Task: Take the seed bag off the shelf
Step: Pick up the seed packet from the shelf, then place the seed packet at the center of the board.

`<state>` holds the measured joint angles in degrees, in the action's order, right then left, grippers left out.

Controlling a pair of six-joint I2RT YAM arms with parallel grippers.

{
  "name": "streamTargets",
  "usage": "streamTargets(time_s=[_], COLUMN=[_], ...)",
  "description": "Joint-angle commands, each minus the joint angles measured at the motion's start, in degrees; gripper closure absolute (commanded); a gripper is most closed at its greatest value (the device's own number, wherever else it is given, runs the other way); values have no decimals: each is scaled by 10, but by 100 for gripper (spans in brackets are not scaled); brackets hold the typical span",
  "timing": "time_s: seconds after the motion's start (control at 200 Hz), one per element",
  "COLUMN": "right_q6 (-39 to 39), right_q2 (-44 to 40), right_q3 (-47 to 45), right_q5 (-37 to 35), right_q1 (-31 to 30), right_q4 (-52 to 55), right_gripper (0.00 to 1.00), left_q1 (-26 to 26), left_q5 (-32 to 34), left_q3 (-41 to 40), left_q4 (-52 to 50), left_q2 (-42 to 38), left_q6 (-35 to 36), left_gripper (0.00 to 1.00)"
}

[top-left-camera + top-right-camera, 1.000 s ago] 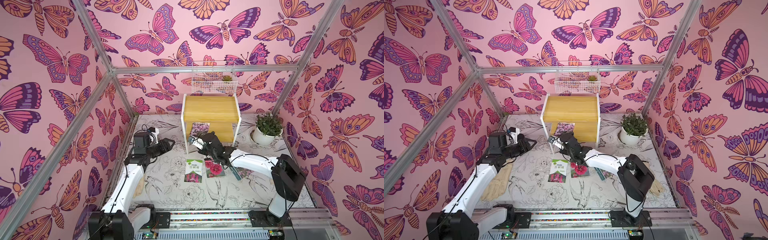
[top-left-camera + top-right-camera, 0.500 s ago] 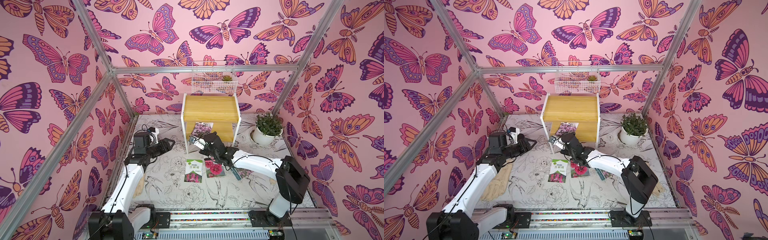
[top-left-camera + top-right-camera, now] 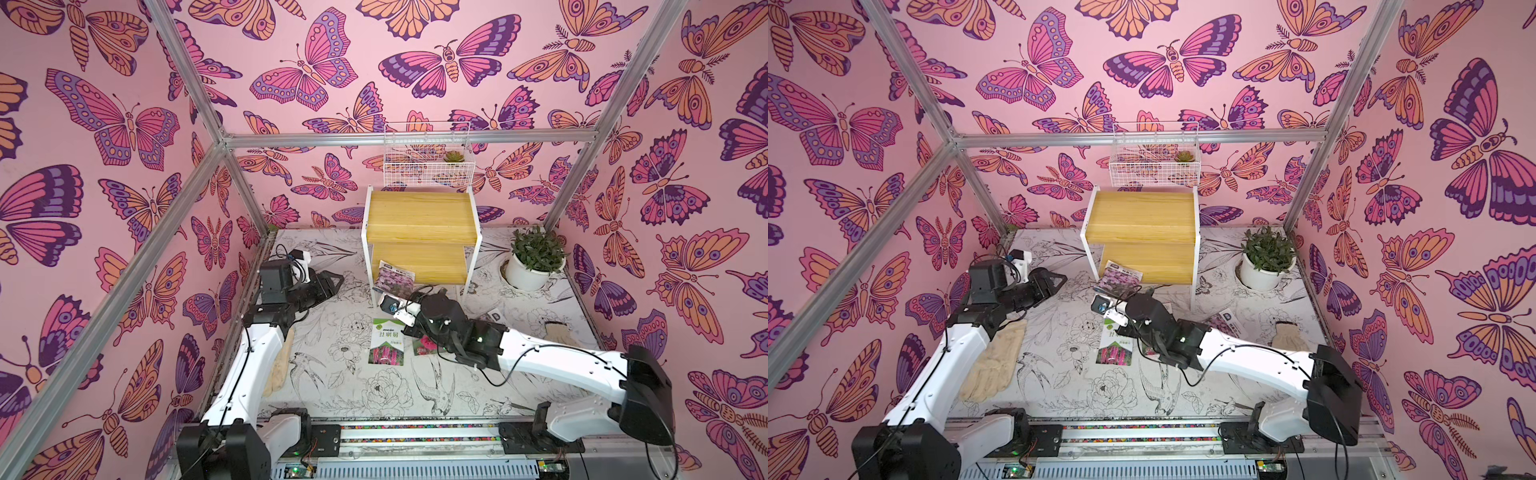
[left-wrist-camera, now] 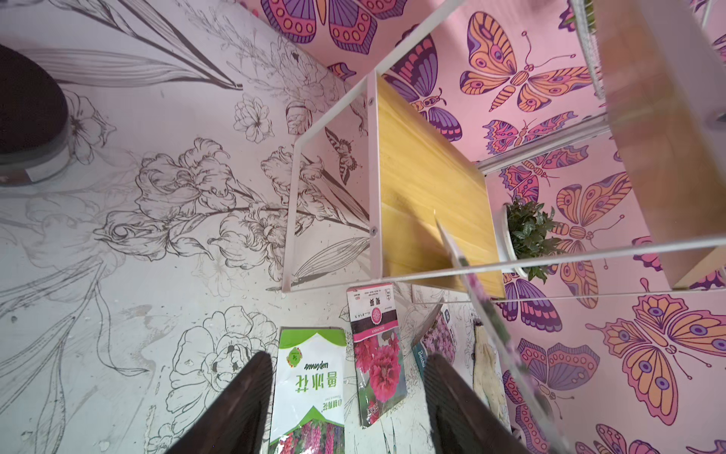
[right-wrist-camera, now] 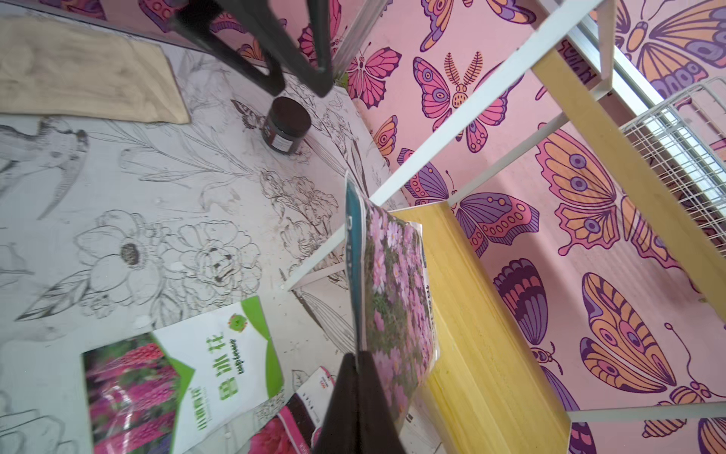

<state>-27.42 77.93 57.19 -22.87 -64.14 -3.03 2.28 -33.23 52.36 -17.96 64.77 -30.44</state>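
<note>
Seed bag: the pink-flower packet (image 3: 395, 275) lies tilted at the front-left corner of the lower board, one end lifted, overhanging the front edge; seen in both top views (image 3: 1119, 276).
Right gripper: its dark fingers (image 5: 355, 397) are pressed together on the packet's near edge, pinching it (image 5: 396, 306).
Shelf: the yellow two-step rack (image 3: 419, 226) stands at the back of the table; its upper board is bare.
Left gripper: it (image 4: 347, 397) hangs above the table left of the shelf, jaws apart, holding nothing.
Table: a green-and-white packet (image 3: 387, 340) and a red-flower packet (image 4: 379, 353) lie flat in front of the shelf.
Around: a potted plant (image 3: 536, 259) stands to the shelf's right; a white wire basket (image 3: 428, 160) hangs on the wall above.
</note>
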Motion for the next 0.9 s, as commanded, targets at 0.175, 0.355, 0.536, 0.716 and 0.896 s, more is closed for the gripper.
streamTargets(time_s=[0.175,0.355,0.536,0.716,0.896], right_q6=[61,48,21,-28,-30], right_q2=[-56,-37,11,93,180], right_q3=[-16,15,29,74,134], right_q5=[-79,-91,-106,-103,-46], right_q1=[-86,-135,-136,-124,-93], right_q4=[67,72,20,-38,-50], right_gripper=[100,100,100,100,100], left_q1=[5,9,26,43,72], left_q5=[-8,-9,1,56,81], left_q3=[10,10,16,-10,-30], left_q4=[-10,-10,-29,-50,-80], left_q2=[-2,-9,-18,-41,-42], left_q6=[10,9,17,10,23], left_gripper=[35,35,35,35,34])
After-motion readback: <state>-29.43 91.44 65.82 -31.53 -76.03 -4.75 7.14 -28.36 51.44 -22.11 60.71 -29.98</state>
